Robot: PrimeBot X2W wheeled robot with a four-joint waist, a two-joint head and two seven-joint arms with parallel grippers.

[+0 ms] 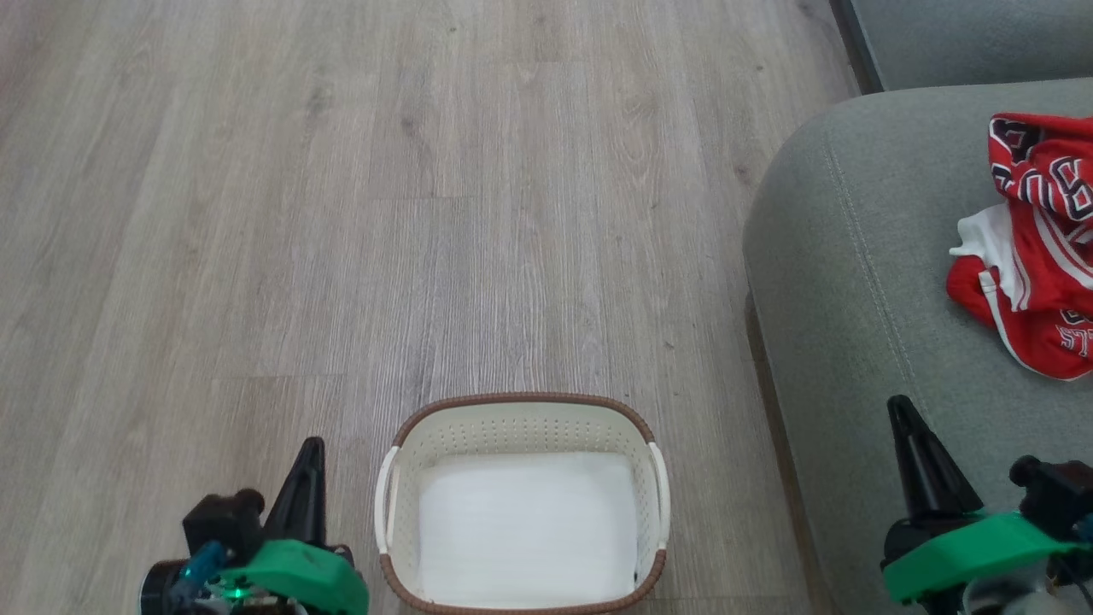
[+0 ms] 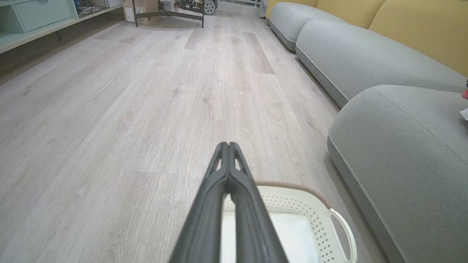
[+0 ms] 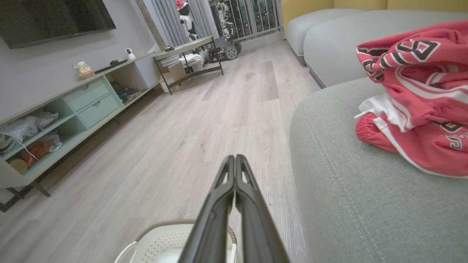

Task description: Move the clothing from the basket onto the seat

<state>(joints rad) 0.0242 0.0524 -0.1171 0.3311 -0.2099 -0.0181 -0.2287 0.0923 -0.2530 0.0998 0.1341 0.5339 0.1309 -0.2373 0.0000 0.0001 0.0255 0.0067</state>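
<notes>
The left gripper, beside the basket, and the right gripper, over the seat, are both closed tight and hold nothing. The basket contains a white liner. The clothing lies bunched on the seat, perhaps both pieces.

The red clothing, white-trimmed with black-and-white lettering, lay crumpled on the grey-green seat. The cream, brown-rimmed basket stood upright on the floor beside the seat, its white liner bare.
</notes>
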